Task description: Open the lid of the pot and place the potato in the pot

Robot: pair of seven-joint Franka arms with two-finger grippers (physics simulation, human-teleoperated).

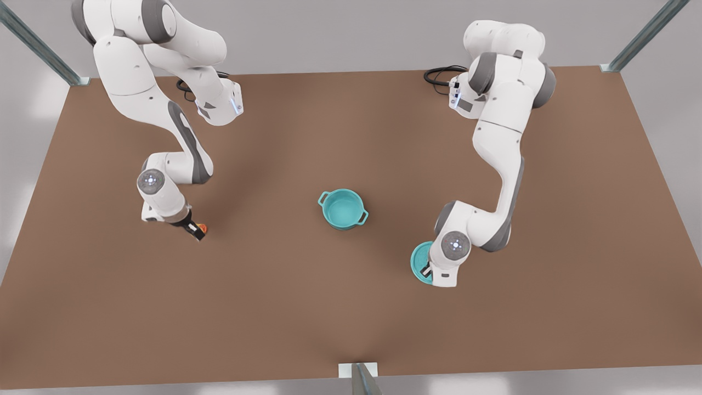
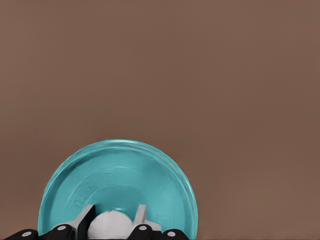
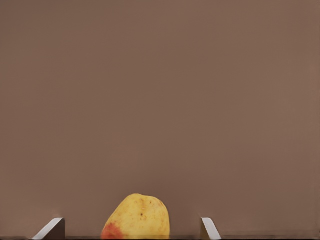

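Table is brown and wide, with both arms reaching down to it. Pot sits uncovered in the middle, well apart from both arms. Pot lid is partly hidden by the left gripper, which pinches its white knob. Potato is cut off, standing tall between the spread fingers of the right gripper, not squeezed.

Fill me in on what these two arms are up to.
The pot sits open mid-table. The left gripper, on the front view's right, is closed on the knob of the lid, off to the side. The right gripper, on the front view's left, is open around the potato, which is not yet in the pot.
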